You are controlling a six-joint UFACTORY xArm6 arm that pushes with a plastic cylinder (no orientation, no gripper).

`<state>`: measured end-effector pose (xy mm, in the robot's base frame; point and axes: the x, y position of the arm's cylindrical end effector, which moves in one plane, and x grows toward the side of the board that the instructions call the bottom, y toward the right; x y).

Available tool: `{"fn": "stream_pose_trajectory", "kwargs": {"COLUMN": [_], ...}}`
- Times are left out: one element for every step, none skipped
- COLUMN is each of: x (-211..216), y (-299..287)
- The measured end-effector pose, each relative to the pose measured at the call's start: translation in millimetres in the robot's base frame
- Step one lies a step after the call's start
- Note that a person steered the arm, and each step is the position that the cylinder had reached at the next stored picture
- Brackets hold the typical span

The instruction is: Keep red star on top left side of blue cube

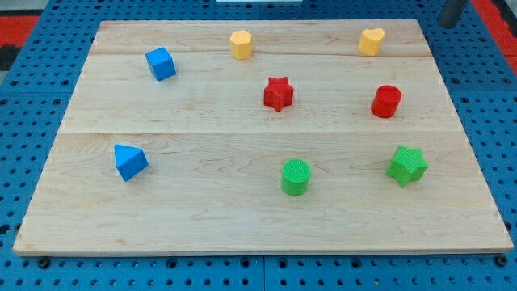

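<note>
The red star point(278, 94) lies near the middle of the wooden board point(202, 218). The blue cube point(161, 63) sits at the view's upper left, well to the left of the star and a little higher. My tip point(448, 24) shows at the view's top right corner, just past the board's far right edge. It is far from both the star and the cube and touches no block.
A yellow hexagon point(241, 44) and a yellow heart point(371, 40) stand along the top edge. A red cylinder point(386, 101) is right of the star. A blue triangle point(129, 161), a green cylinder point(296, 177) and a green star point(406, 165) lie lower down.
</note>
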<state>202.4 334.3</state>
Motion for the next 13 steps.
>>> {"fn": "stream_pose_trajectory", "kwargs": {"x": [12, 61, 89, 118, 180, 178, 158, 152, 155, 144, 128, 107, 118], "y": [-11, -41, -125, -196, -252, -319, -387, -387, -357, -338, -343, -411, -443]}}
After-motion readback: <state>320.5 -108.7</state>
